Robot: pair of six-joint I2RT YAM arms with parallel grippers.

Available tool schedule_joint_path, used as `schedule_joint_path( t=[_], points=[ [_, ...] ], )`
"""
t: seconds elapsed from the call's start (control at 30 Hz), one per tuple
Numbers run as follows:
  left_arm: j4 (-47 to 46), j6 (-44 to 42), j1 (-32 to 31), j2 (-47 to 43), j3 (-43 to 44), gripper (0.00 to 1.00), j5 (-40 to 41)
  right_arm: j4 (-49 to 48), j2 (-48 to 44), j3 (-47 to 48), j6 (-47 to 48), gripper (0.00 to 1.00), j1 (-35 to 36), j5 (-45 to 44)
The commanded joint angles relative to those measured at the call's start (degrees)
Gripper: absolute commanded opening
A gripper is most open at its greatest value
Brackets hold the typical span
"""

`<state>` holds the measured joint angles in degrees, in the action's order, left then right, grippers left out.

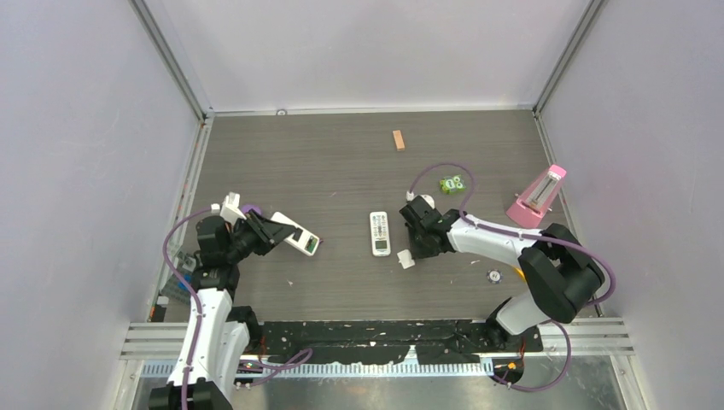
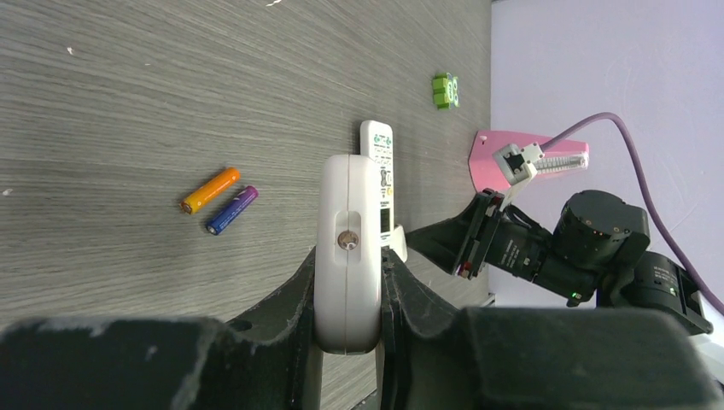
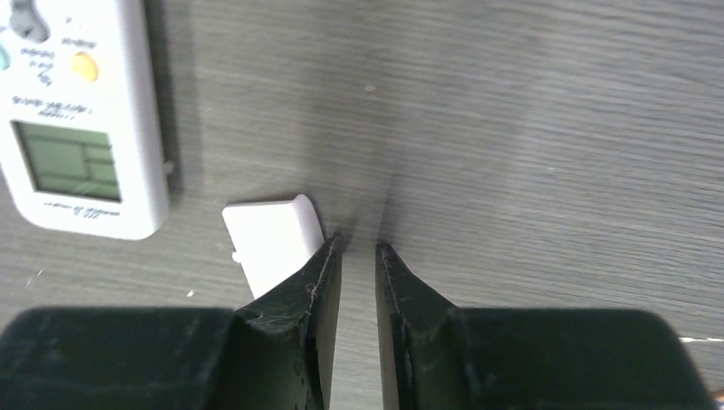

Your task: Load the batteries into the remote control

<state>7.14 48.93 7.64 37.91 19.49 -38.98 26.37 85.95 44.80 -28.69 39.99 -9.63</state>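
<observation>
My left gripper (image 1: 271, 231) (image 2: 348, 260) is shut on the long white remote control (image 1: 299, 240) (image 2: 346, 256) and holds it off the table at the left, seen end-on in the left wrist view. The batteries lie loose side by side on the table beyond it, one orange (image 2: 209, 190) and one blue-purple (image 2: 232, 210). My right gripper (image 1: 418, 243) (image 3: 357, 248) points down at mid-table. Its jaws stand a narrow gap apart with only bare table between them. A small white cover piece (image 1: 406, 259) (image 3: 269, 239) lies on the table against the outside of its left finger.
A second, shorter white remote (image 1: 380, 232) (image 3: 77, 128) lies face up just left of the right gripper. Green blocks (image 1: 452, 183), a pink object (image 1: 538, 198) and a tan wooden block (image 1: 399, 140) sit farther back. A small round thing (image 1: 493, 276) lies near the right arm's base.
</observation>
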Motion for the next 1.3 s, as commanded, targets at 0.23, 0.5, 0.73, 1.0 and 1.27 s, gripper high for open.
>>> schedule_joint_path(
  t=[0.23, 0.5, 0.73, 1.0, 1.27],
  points=[
    [-3.0, -1.1, 0.4, 0.7, 1.5, 0.0, 0.4, 3.0, -1.3, 1.4, -7.0, 0.22, 7.0, 7.1],
    [-1.9, -2.0, 0.5, 0.5, 2.3, 0.0, 0.3, 6.8, -5.8, 3.9, 2.3, 0.55, 8.5, 4.9],
    [-0.4, -3.4, 0.5, 1.2, 3.5, 0.0, 0.9, 9.9, -8.6, 7.4, 23.9, 0.92, 8.5, 10.6],
    [2.2, -4.8, 0.5, 0.9, 5.5, 0.0, 1.7, 15.8, 4.2, 15.0, 43.7, 0.93, 8.5, 13.8],
    [2.3, -4.9, 0.5, 1.9, 5.8, 0.0, 1.7, 13.9, 9.4, 16.4, 49.0, 0.86, 8.5, 12.0]
  ],
)
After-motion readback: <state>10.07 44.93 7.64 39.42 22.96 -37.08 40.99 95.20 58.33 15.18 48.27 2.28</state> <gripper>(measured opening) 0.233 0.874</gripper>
